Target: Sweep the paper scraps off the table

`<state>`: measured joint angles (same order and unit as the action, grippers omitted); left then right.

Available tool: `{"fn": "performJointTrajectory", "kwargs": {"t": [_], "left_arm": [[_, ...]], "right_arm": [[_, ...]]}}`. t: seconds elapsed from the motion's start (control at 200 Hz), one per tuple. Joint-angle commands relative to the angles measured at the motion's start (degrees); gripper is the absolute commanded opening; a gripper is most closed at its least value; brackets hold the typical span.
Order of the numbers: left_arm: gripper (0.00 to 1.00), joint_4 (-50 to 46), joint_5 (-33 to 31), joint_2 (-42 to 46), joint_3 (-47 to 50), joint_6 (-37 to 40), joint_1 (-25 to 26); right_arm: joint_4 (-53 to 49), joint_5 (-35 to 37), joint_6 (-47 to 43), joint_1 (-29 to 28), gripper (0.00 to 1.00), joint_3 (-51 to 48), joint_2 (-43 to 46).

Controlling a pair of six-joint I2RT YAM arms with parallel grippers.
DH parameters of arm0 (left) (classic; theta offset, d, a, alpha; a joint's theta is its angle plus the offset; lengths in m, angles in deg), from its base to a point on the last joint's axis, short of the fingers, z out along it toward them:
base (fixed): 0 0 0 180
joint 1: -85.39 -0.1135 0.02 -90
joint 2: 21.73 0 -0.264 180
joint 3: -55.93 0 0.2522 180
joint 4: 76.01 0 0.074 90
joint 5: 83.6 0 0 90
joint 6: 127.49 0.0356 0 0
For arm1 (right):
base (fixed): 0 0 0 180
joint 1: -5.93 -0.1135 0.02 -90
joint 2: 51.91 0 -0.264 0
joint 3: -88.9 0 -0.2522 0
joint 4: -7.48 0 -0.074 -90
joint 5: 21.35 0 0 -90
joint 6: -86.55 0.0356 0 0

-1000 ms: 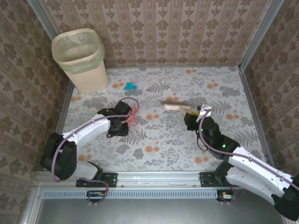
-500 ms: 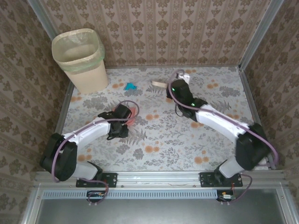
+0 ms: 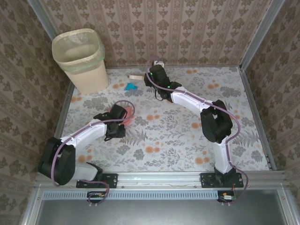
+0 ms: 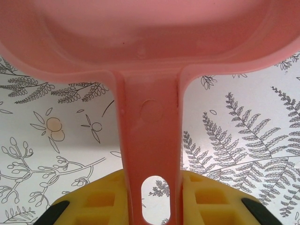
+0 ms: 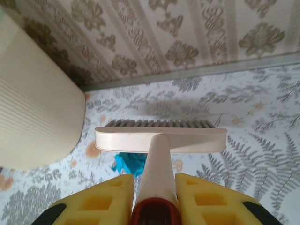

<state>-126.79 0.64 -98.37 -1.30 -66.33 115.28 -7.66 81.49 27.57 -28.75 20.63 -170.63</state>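
The right gripper [image 5: 154,193] clamps the brush [image 5: 161,138] handle; the left gripper [image 4: 152,194] clamps the pink dustpan [image 4: 149,112] handle. A teal paper scrap [image 5: 127,163] lies on the table [image 5: 262,154] below the brush head, probably not touching.

The table [image 3: 178,140] is covered by a matt white printed cloth and edged with dull brushed-metal rails [image 3: 154,178]. The dustpan [image 4: 150,117] is smooth pink plastic with a soft sheen. The brush [image 5: 161,139] has a pale matt body, plastic or wood, unclear which, and fine grey bristles. A teal scrap [image 5: 127,164] is crumpled paper. The bin [image 3: 91,77] is ribbed cream plastic, lined with thin translucent film.
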Motion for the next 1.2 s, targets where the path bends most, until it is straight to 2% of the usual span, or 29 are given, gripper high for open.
{"fn": "performJointTrajectory", "kwargs": {"t": [0.0,0.19,0.515,0.755,0.925,1.085,1.195], "left_arm": [[0.00,0.6,1.1,-0.1,0.5,1.2,-0.4],[0.00,0.8,1.1,-1.0,0.6,1.7,-0.8],[0.00,0.5,3.8,-6.0,-1.5,1.9,-0.6],[0.00,-0.9,4.4,-6.1,-2.3,1.4,0.5],[0.00,-2.8,3.9,-6.5,-3.5,0.8,2.2],[0.00,-3.2,4.4,-5.9,-2.8,0.4,2.3],[0.00,-3.3,5.8,-6.1,-2.9,0.1,2.3]], "right_arm": [[-2.2,-2.0,-1.9,-1.8,0.00,1.3,0.3],[-0.1,-1.8,-0.3,-3.9,0.00,-9.3,6.5],[6.6,-0.3,4.5,-8.7,0.00,-33.6,25.1],[13.6,5.2,13.6,-10.8,0.00,-48.6,37.7],[5.7,12.7,13.2,-10.6,0.00,-47.6,42.4],[7.8,16.3,12.4,-9.1,0.00,-49.2,46.1],[8.9,15.8,12.6,-6.1,0.00,-47.9,45.9]]}}
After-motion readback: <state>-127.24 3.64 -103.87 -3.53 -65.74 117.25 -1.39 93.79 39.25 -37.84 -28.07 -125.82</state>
